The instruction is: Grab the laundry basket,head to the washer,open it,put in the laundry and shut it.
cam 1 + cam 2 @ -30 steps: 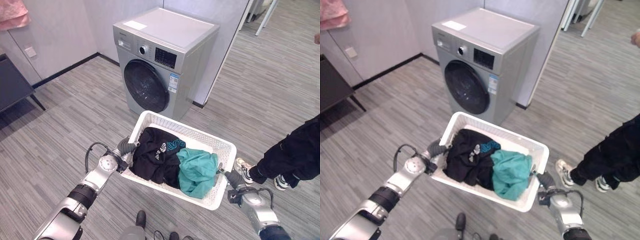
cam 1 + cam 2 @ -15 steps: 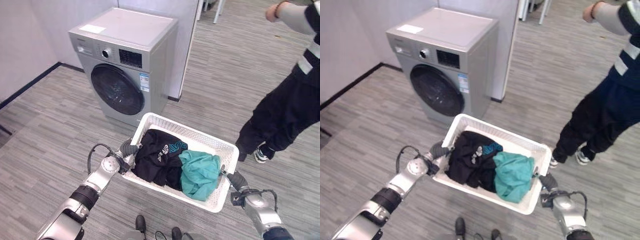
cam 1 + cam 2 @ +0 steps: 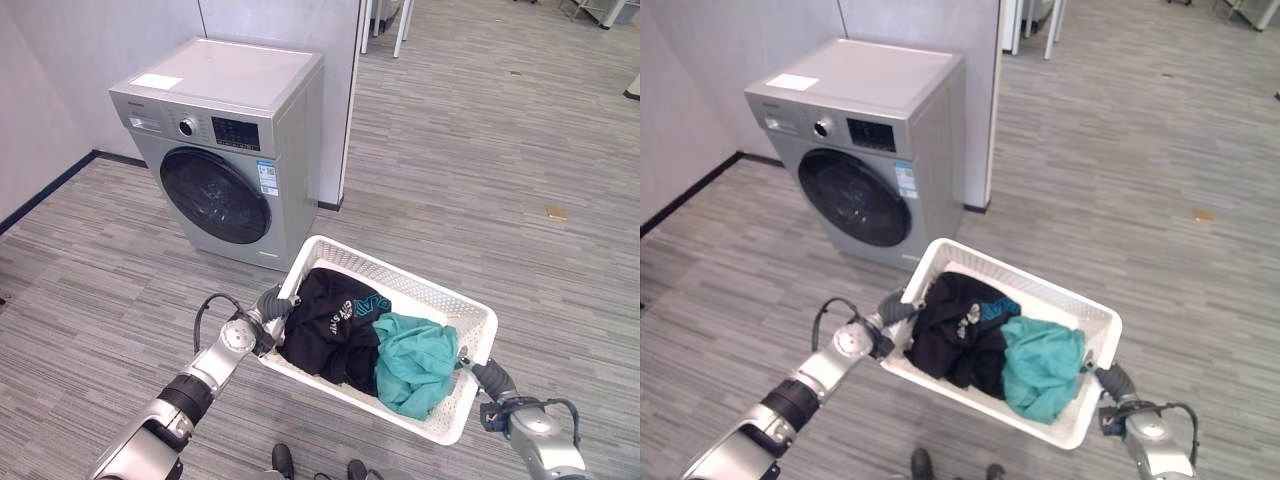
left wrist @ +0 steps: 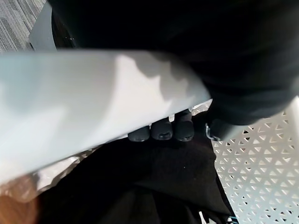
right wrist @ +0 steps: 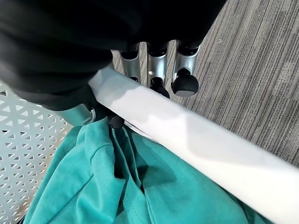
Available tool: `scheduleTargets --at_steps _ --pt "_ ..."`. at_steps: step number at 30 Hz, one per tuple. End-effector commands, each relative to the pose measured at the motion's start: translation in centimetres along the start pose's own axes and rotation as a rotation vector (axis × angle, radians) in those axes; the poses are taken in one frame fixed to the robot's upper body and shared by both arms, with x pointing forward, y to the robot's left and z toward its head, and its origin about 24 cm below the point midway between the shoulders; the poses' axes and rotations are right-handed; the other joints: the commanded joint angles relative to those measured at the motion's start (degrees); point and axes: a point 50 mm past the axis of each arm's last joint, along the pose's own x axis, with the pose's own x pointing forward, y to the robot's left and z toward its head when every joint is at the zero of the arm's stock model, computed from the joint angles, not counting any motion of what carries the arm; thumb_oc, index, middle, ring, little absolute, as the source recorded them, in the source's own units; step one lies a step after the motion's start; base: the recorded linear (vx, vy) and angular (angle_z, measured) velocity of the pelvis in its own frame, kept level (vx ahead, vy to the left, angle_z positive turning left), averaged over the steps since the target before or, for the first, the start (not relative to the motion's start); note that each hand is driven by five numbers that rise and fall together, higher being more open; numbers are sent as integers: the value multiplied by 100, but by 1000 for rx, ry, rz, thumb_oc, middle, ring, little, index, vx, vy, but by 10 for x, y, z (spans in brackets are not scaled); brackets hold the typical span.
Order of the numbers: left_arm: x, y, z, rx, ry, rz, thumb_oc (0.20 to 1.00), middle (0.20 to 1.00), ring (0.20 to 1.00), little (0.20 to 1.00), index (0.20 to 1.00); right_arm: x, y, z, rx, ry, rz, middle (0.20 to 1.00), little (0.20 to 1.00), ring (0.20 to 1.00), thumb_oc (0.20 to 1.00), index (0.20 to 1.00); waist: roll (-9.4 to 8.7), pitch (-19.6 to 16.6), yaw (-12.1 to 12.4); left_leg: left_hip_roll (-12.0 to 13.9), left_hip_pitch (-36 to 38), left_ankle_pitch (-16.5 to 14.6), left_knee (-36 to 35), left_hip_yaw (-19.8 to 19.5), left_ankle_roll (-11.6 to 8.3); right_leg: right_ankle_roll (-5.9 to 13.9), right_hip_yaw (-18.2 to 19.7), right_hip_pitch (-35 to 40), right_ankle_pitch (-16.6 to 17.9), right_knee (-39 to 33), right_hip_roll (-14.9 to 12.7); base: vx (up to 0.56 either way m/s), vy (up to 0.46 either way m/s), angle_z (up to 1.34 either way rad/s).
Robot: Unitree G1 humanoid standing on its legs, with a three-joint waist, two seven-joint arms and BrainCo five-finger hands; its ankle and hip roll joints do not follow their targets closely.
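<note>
Left eye view: near the washer point(image 3: 225, 150), left hand point(image 3: 268, 305) and right hand point(image 3: 488, 378) curl fingers point(image 4: 161, 131) round the stiff, probably light basket point(image 3: 452, 300) rims, soft laundry point(image 3: 365, 335) inside.

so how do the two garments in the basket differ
The black garment lies at the basket's left-hand end and shows a pale printed patch; the teal garment at the right-hand end is plain. The black one looks bulkier and spreads wider. Both are crumpled, touching each other inside the white basket.
</note>
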Motion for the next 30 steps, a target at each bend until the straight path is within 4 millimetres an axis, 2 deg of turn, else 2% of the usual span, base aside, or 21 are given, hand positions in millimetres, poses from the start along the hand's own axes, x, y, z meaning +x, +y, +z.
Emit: scheduleTargets --at_steps 1,7,8,11,14,15,16,18,21,22,23,24,26,27,29,30 --pt "26 34 59 260 -172 127 200 200 200 200 200 -4 42 -54 189 137 21 200 200 200 200 200 178 -58 -393 477 -65 -559 42 590 -543 592 -1045 -758 390 -42 -965 24 17 4" --pt "24 28 48 231 -145 110 200 200 200 200 200 -2 41 -48 143 116 30 200 200 200 200 200 194 -80 -368 444 -21 -583 19 573 -526 605 -1073 -691 409 -105 -990 25 8 -17" --pt "23 27 46 224 -141 107 200 200 200 200 200 0 38 -39 134 81 26 200 200 200 200 200 197 -87 -341 435 -30 -586 19 558 -527 607 -1089 -667 411 -144 -986 13 1 -9" --pt "22 26 44 222 -139 103 200 200 200 200 200 1 35 -32 129 51 16 200 200 200 200 200 199 -90 -325 435 -34 -583 19 530 -524 601 -1110 -645 409 -163 -982 12 -2 14" --pt "18 31 40 222 -133 118 200 200 200 200 200 4 25 -10 124 -35 -13 200 200 200 200 200 194 -75 -250 435 -53 -566 19 443 -522 588 -1157 -600 378 -155 -960 8 -6 3" --pt "18 31 40 221 -133 118 200 200 200 200 200 3 25 -10 124 -34 -13 200 200 200 200 200 196 -75 -257 435 -54 -565 19 436 -522 587 -1163 -597 376 -154 -960 -3 -21 8" --pt "16 32 38 201 -136 122 200 200 200 200 200 5 20 0 122 -77 -23 200 200 200 200 200 190 -52 -197 446 -86 -541 19 377 -523 574 -1189 -588 353 -138 -946 -6 -14 8" --pt "15 32 37 190 -136 122 200 200 200 200 200 6 18 5 119 -93 -30 200 200 200 200 200 180 -26 -165 456 -121 -514 19 333 -528 563 -1216 -595 344 -127 -939 -37 -26 10" --pt "11 36 38 134 -154 143 200 200 200 200 200 9 15 22 104 -147 -37 200 200 200 200 200 129 111 -28 491 -402 -386 19 153 -551 527 -1380 -708 332 -100 -898 -113 -46 29" --pt "11 36 38 134 -154 143 200 200 200 200 200 9 15 22 104 -147 -37 200 200 200 200 200 131 106 -36 491 -410 -384 19 146 -551 526 -1387 -712 331 -100 -898 -116 -75 50" --pt "11 38 40 103 -158 160 200 200 200 200 200 9 9 27 99 -160 -61 200 200 200 200 200 49 203 104 528 -619 -335 57 11 -593 505 -1593 -710 293 -105 -904 -84 -61 45" --pt "12 40 43 95 -166 169 200 200 200 200 200 10 6 30 93 -170 -74 200 200 200 200 200 4 248 142 529 -796 -335 269 -9 -606 490 -1704 -721 301 -96 -948 -88 -61 56" --pt "12 41 47 82 -178 173 200 200 200 200 200 9 3 31 92 -170 -86 200 200 200 200 200 -37 311 142 555 -996 -465 660 3 -629 482 -1844 -688 271 -67 -1012 -49 34 72" --pt "12 44 51 66 -197 181 200 200 200 200 200 10 -7 34 68 -166 -110 200 200 200 200 200 -85 359 144 679 -1220 -734 1262 374 -625 490 -2139 -611 249 6 -1192 -41 91 79" --pt "11 44 51 65 -197 182 200 200 200 200 200 10 -7 34 67 -166 -109 200 200 200 200 200 -77 357 133 687 -1247 -760 1308 361 -624 491 -2148 -612 247 7 -1188 53 150 96" --pt "7 50 45 60 -185 191 200 200 200 200 200 12 -16 39 17 -152 -97 200 200 200 200 200 -58 304 290 512 -1329 -1047 1667 57 -546 521 -2231 -462 219 166 -1350 127 204 98"
